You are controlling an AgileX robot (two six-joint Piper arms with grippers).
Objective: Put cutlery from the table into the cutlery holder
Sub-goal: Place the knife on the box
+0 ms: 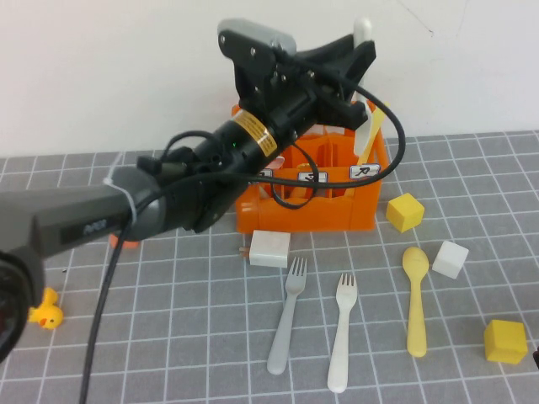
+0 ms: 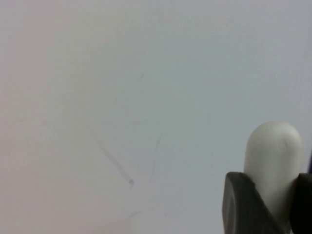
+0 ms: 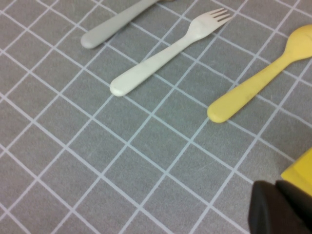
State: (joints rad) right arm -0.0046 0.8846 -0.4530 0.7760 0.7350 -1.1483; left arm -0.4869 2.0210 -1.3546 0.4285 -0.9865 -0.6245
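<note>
The orange plastic holder (image 1: 337, 198) at the table's (image 1: 168, 337) far middle bears three small white labels (image 1: 365, 172) with black pictograms too small to read. The left gripper (image 1: 364, 52) hovers above it, jaws pinched on the rounded handle of a white knife (image 2: 272, 165) whose blade points down into the right compartment; the arm hides much of the crate. Nearer lie a grey fork (image 1: 286, 316), white fork (image 1: 342, 332) and yellow spoon (image 1: 415, 301). The right gripper (image 3: 280, 207), closed and empty, sits at the near right beside a yellow cube (image 1: 505, 341).

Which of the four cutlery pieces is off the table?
The white knife, clamped in the left tool above the cutlery holder; both forks and the spoon lie flat.
</note>
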